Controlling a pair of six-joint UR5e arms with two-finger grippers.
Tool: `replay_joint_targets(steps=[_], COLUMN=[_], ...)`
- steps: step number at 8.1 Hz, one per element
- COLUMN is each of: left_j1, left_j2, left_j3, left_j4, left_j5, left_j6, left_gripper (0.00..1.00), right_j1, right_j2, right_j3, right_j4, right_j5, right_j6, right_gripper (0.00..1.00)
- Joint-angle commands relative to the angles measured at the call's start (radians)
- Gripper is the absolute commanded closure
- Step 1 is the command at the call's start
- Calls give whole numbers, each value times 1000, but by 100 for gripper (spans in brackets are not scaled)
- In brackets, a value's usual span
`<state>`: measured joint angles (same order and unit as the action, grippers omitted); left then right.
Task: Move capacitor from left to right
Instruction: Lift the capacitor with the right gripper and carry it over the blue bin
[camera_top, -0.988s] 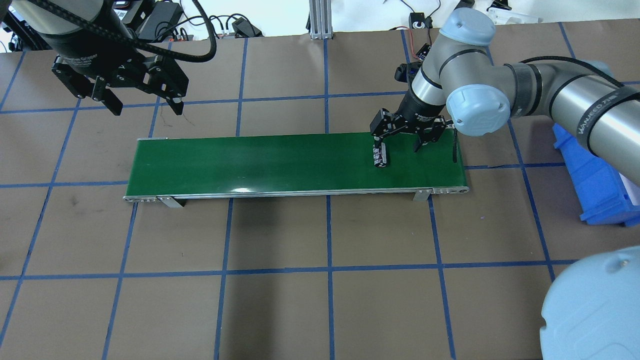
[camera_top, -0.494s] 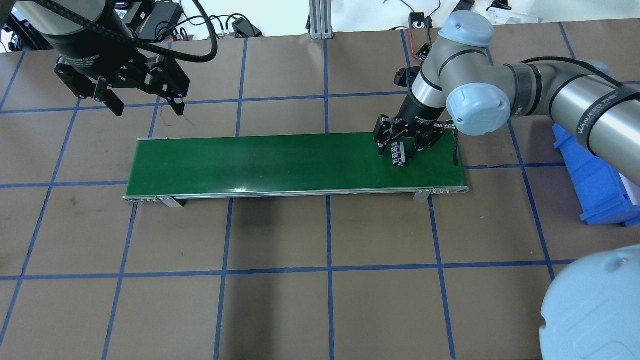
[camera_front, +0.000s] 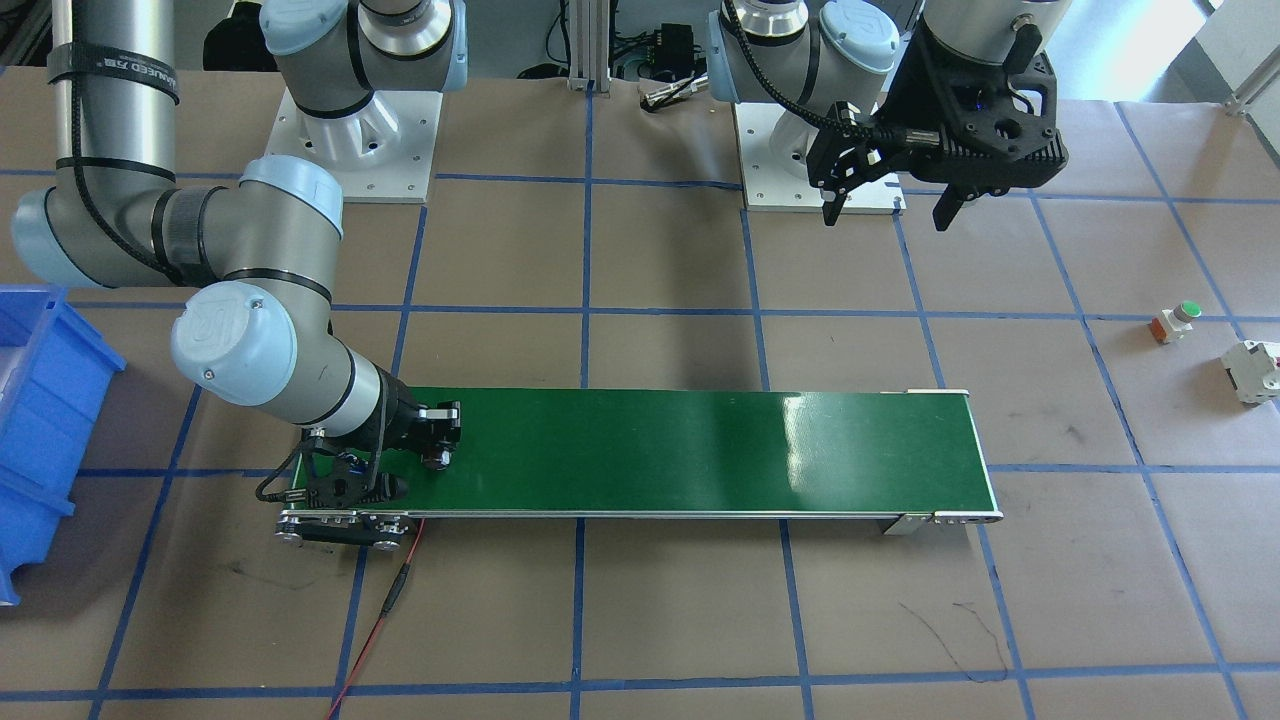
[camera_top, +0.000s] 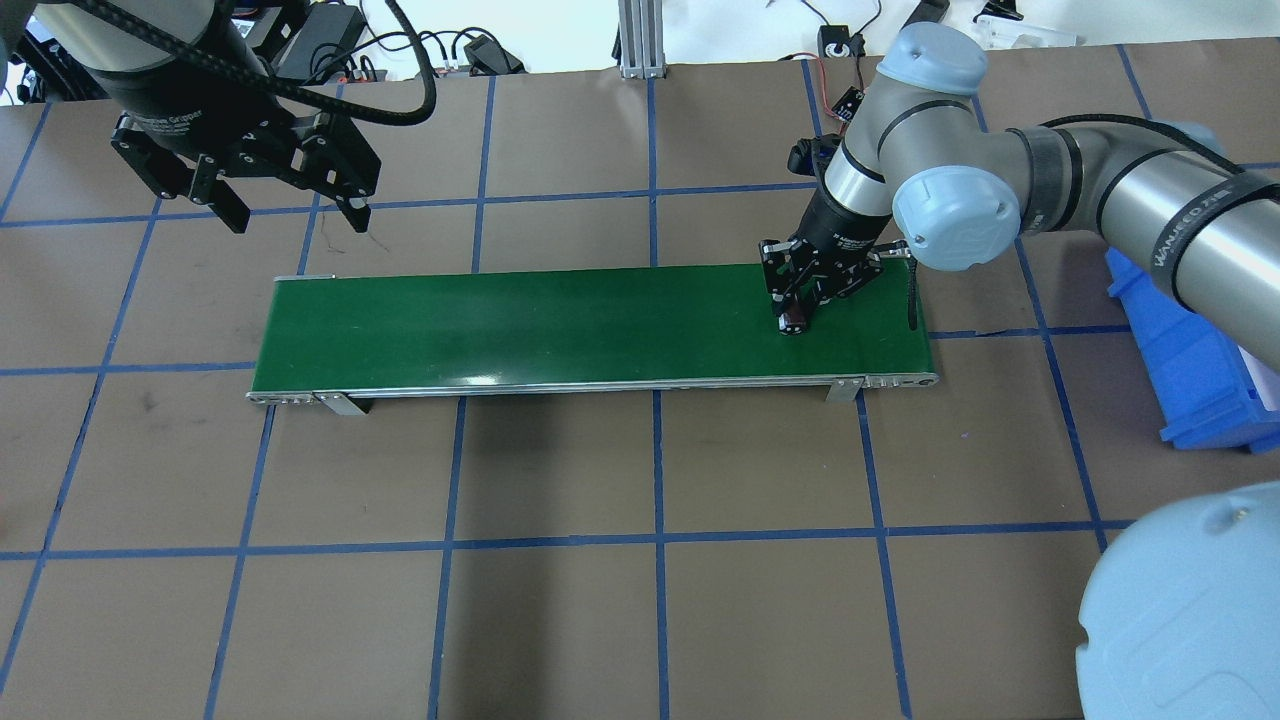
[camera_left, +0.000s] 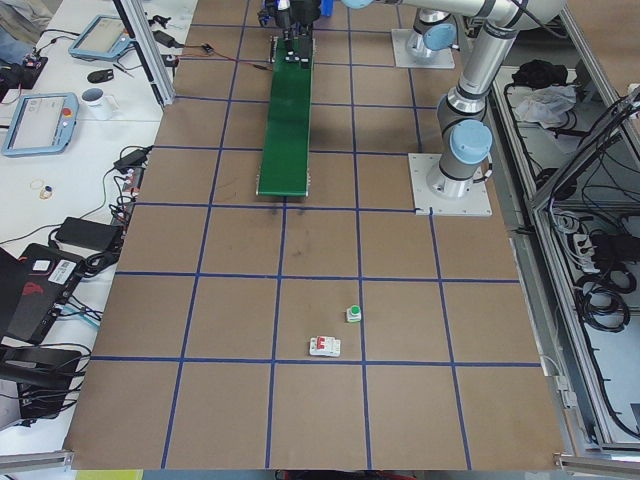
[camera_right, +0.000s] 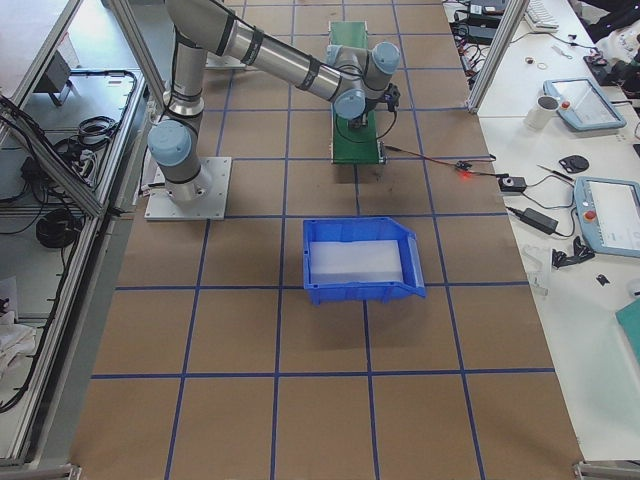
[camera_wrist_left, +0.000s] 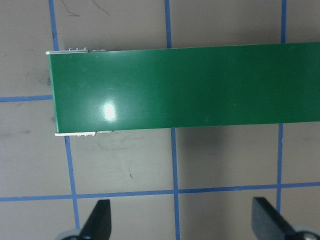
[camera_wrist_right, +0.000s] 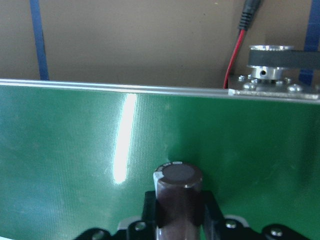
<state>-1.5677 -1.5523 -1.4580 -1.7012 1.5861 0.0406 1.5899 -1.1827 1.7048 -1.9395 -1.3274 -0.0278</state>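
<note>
Right wrist-mounted view: the right gripper (camera_wrist_right: 179, 220) pinches the capacitor (camera_wrist_right: 178, 190) between its two fingers, one pressed to each side, and the flat dark end pokes out past the fingertips over the green conveyor belt (camera_wrist_right: 75, 150). Overhead, the pair sits near the belt's right end, toward its far edge; whether the capacitor touches the belt I cannot tell. The left gripper (camera_top: 290, 212) hangs spread wide beyond the belt's far left corner. A blue bin (camera_top: 1190, 370) lies right of the belt.
</note>
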Motion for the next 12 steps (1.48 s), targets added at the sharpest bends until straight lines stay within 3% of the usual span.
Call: replay_joint_targets(steps=[1, 3, 5, 9, 12], left_j1=[0, 0, 0, 0, 0], left_j2=[0, 0, 1, 1, 3], left_j3=[1, 1, 1, 1, 1], left_j4=[0, 0, 0, 2, 0], left_j5=[0, 0, 0, 0, 0], left_j6=[1, 1, 1, 1, 1], left_gripper=[0, 0, 0, 0, 0], right_j1=[-7, -31, -89, -371, -636], right_j2=[-9, -43, -103, -208, -213], right_j3=[-26, -120, -139, -139, -139], right_j4=[10, 132, 168, 228, 206], right_j5=[-35, -110, -148, -320, -351], right_j6=[6, -1, -61, -534, -880], right_gripper=[100, 100, 100, 100, 100])
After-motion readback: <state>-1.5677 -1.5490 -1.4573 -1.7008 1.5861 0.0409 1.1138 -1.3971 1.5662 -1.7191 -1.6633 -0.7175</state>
